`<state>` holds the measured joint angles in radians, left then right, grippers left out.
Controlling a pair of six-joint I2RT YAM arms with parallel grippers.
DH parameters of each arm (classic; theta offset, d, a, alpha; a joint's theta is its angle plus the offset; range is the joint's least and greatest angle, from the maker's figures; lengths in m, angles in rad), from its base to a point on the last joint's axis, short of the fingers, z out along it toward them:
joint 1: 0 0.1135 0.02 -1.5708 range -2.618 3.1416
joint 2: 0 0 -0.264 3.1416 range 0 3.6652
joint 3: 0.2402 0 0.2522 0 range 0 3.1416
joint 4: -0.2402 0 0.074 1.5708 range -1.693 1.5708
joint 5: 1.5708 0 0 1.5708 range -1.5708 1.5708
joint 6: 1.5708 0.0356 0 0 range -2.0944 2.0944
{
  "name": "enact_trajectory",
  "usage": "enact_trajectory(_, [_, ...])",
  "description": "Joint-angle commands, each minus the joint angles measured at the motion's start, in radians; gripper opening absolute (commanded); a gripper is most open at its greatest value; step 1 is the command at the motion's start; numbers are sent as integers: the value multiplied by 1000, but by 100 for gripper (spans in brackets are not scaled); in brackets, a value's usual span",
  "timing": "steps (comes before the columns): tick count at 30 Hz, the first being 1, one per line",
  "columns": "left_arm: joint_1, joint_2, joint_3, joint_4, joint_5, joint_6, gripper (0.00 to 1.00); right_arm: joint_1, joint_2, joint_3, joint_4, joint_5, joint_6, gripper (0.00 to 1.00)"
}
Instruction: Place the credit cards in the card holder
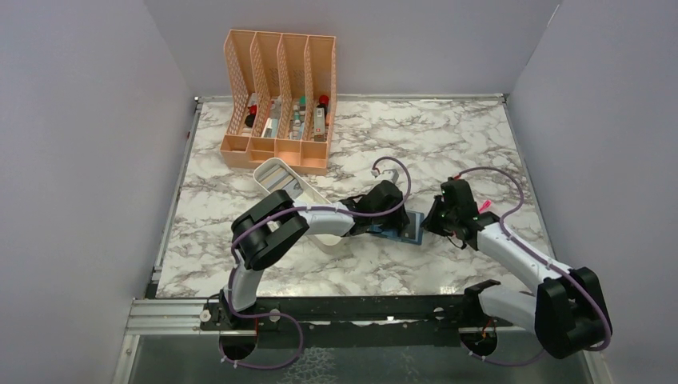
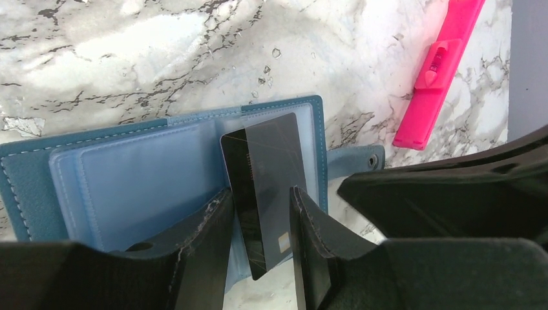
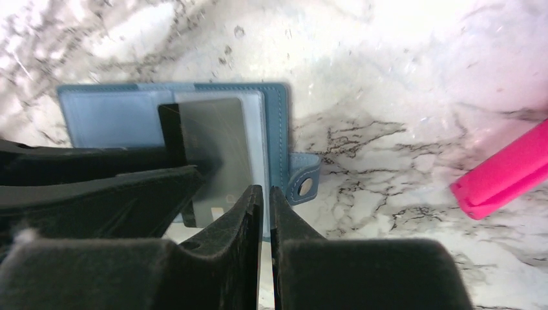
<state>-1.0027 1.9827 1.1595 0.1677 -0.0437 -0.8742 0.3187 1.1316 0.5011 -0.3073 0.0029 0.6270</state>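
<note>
Left pincer: part open over a dark credit card [image 2: 265, 152], chip end nearest the wrist.
Card position: its far end lies over the right-hand page of the open card holder [image 2: 19, 174], a little skewed to the sleeve. Whether the tip is inside a slot, I cannot tell.
Holder: flat on the table [image 1: 448, 136] between your two arms, snap tab [image 3: 302, 186] sticking out sideways.
Right pincer [image 3: 266, 190]: fingers almost together at the holder's near edge. Pinching a sleeve or just hovering, I cannot tell.
Risk one: push with that skew and a corner likely snags the sleeve mouth and buckles the plastic.
Risk two: if your right side isn't pinning it, the light holder probably slides off with the push.
Risk three: stop too soon and the card may sit on top, not in.
</note>
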Motion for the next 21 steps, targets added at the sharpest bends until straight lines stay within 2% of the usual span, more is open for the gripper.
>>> enact_trajectory(1, [-8, -18, 4, -2, -22, 28, 40, -1, -34, 58, -47, 93, -6, 14])
enact_trajectory(16, [-16, 14, 52, -11, 20, 118, 40, -1, 149, 33, 68, 98, 4, 11])
enact_trajectory(21, [-25, 27, 85, -28, 28, 143, 40, -1, 154, 31, 87, 81, 3, 11])
